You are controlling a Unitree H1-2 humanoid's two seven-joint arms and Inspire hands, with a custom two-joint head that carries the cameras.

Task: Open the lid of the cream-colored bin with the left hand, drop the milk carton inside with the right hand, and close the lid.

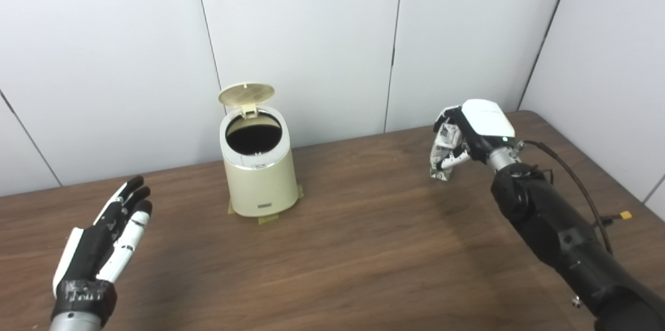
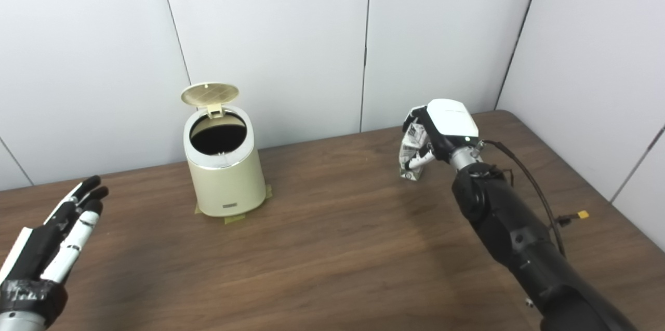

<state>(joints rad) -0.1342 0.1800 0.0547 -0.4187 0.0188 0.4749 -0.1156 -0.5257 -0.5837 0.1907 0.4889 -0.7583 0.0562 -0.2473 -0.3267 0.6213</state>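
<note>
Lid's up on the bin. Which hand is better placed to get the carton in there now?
Right. The right hand is already closed around the milk carton on the table. The left hand hovers open and empty, and the cream-colored bin stands open, lid raised.

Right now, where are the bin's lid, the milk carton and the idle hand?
lid (image 1: 246, 94), left eye view, middle of its ribbed underside.
milk carton (image 1: 443, 150), left eye view, side showing between the fingers.
left hand (image 2: 49, 248), right eye view, palm.

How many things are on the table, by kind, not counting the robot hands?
Cream-colored bin, lid up: 1
Milk carton, in the right robot hand: 1
Total: 2
</note>
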